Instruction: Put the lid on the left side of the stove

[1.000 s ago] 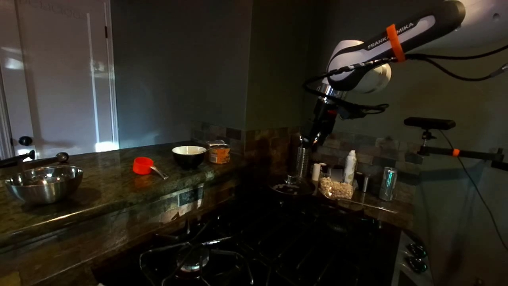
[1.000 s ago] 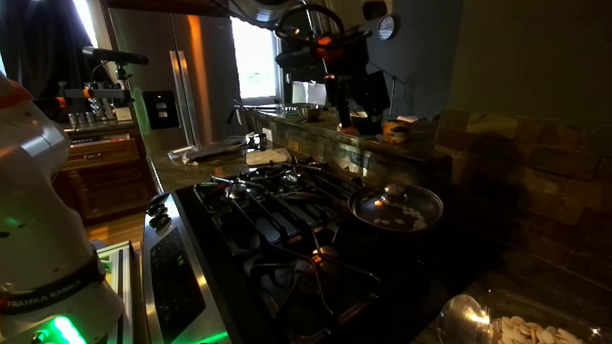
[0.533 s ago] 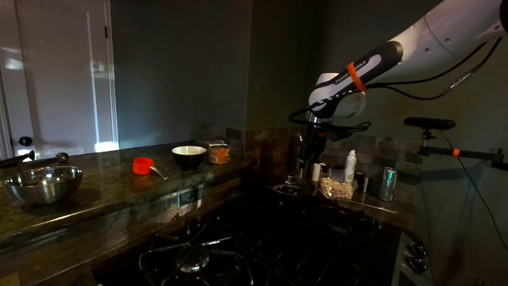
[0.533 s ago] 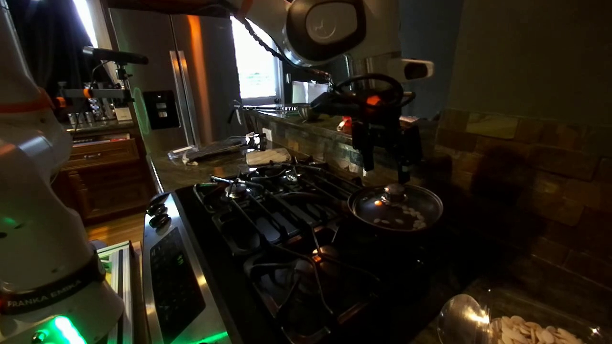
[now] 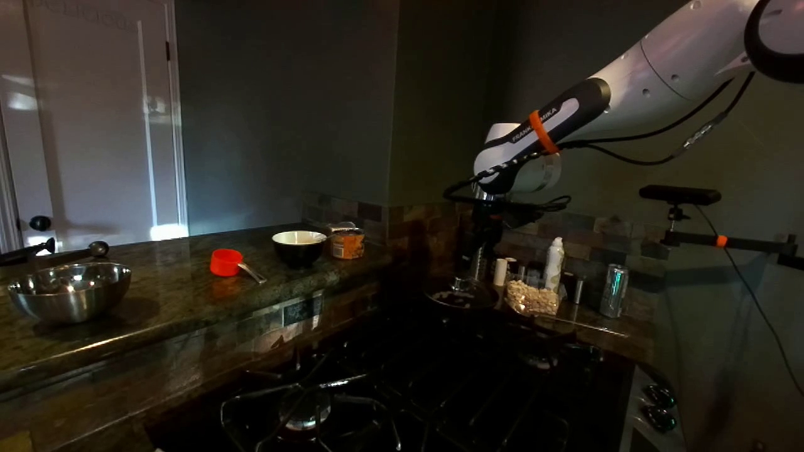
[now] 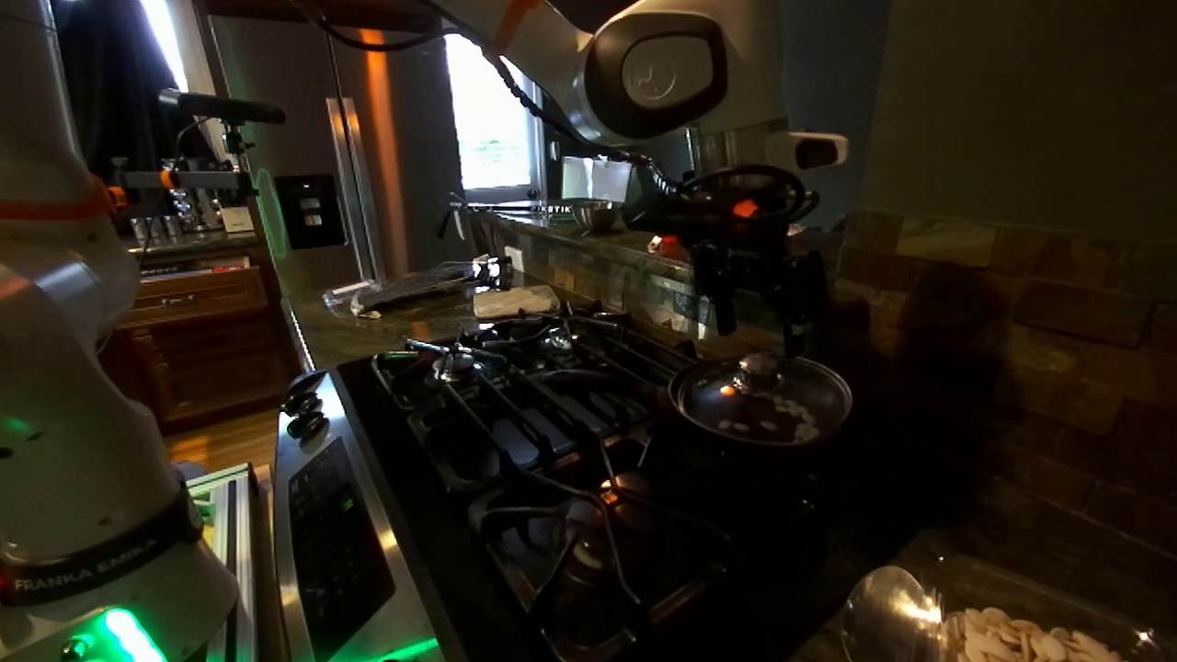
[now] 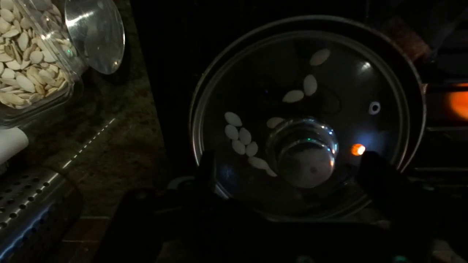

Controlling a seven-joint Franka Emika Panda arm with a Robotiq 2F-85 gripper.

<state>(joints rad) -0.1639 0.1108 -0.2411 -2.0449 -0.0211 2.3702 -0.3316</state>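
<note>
Wrist view has the lid (image 7: 301,109) lying flat beneath the gripper (image 6: 759,338), whose fingers (image 7: 380,175) stand well spread and hold nothing, the lid's knob (image 7: 306,164) between them in that picture. The lid sits toward the back edge of the stove (image 6: 533,450), near the corner by the seed tub (image 7: 47,105). I'd judge the step in hand is lining up the grasp; next calls for sinking straight down, pinching the knob and lifting level, bound for the left edge. Nothing looks to be touching yet, dim as it is; in an exterior view the fingertips vanish against dim tiles (image 5: 424,229). What the lid covers is a dark pan with a scatter of pale seeds.
</note>
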